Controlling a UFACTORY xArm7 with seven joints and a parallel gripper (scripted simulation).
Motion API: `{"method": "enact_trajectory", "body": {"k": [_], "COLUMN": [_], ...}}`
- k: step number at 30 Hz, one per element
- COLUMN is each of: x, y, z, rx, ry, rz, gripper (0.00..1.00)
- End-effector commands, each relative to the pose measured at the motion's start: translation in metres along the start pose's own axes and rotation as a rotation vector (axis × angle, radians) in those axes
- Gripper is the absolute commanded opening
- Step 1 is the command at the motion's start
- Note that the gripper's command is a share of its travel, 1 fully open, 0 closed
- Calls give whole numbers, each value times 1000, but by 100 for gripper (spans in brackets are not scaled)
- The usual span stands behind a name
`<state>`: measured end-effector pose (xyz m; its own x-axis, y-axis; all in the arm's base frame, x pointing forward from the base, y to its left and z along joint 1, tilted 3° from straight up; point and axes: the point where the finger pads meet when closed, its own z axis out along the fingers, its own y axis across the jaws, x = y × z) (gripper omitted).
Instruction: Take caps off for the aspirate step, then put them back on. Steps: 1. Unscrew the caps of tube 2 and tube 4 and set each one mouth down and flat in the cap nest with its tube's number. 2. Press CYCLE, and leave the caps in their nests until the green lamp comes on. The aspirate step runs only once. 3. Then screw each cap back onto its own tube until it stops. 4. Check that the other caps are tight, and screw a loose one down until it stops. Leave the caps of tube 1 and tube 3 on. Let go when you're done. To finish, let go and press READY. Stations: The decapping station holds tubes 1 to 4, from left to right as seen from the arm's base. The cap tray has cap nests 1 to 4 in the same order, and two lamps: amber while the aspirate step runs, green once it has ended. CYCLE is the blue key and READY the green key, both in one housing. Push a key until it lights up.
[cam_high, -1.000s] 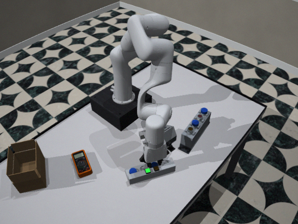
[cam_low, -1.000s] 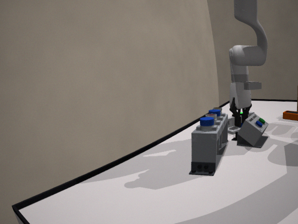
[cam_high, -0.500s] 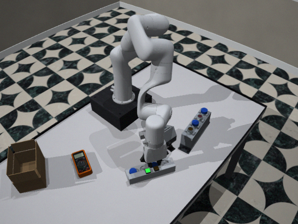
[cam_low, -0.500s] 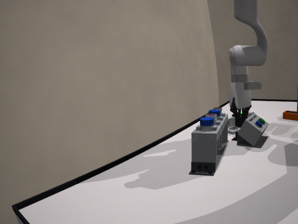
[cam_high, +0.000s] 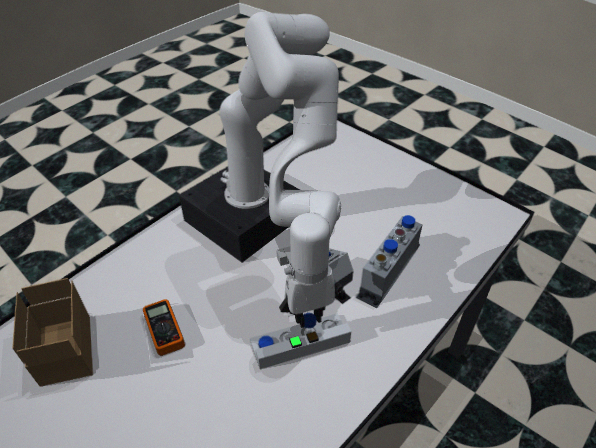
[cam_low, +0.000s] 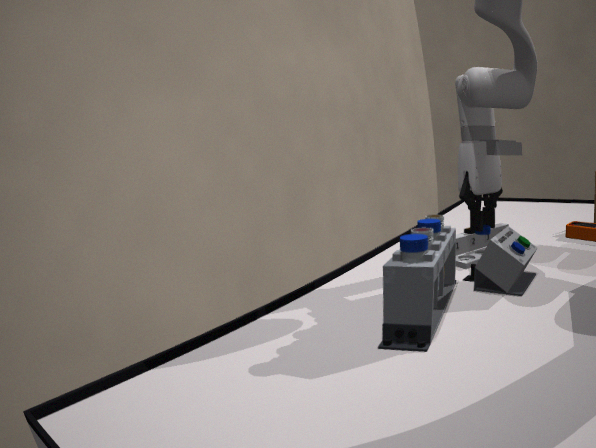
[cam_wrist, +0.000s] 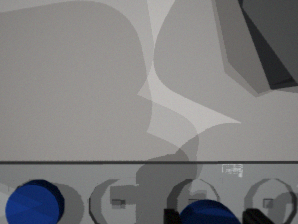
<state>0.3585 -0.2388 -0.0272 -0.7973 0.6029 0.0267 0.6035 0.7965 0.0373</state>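
The cap tray (cam_high: 280, 356) (cam_wrist: 150, 172) lies near the table's front edge, and its green lamp (cam_high: 295, 341) is lit. My gripper (cam_high: 305, 320) (cam_low: 481, 226) (cam_wrist: 210, 218) stands upright over the tray, shut on the blue cap of tube 2 (cam_high: 310, 320) (cam_wrist: 207, 211), which hangs clear above nest 2. The cap of tube 4 (cam_high: 265, 341) (cam_wrist: 34, 202) rests in nest 4. The decapping station (cam_high: 385, 280) (cam_low: 415, 295) holds capped tube 1 (cam_high: 408, 221) (cam_low: 414, 243) and capped tube 3 (cam_high: 390, 245) (cam_low: 429, 224). Tube 2 (cam_high: 399, 233) and tube 4 (cam_high: 381, 258) stand open.
The key housing (cam_low: 502, 260) (cam_wrist: 260, 45) with the blue key (cam_low: 517, 247) and the green key (cam_low: 523, 241) sits just behind the tray. A cardboard box (cam_high: 50, 332) and an orange multimeter (cam_high: 163, 327) lie at the left. The arm's black base (cam_high: 220, 220) is behind.
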Motion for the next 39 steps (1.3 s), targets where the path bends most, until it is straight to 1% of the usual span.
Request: {"method": "enact_trajectory", "body": {"k": [1, 2, 4, 18, 21, 24, 26, 29, 36, 38, 39], "x": [-1, -1, -1, -2, -2, 9, 15, 24, 47, 47, 51], "y": [0, 0, 0, 1, 1, 23, 37, 56, 107, 107, 115], "z": [-22, -27, -27, -97, -97, -97, -97, -97, -96, -96, -96], "rx": [3, 3, 3, 3, 3, 2, 2, 2, 1, 1, 1], "ry": [-2, -2, -2, -2, -2, -2, -2, -2, -2, -2, -2], "rz": [0, 0, 0, 0, 0, 250, 334, 335, 335, 335, 335], "gripper": [0, 0, 0, 0, 0, 0, 0, 0, 0, 0, 0]}}
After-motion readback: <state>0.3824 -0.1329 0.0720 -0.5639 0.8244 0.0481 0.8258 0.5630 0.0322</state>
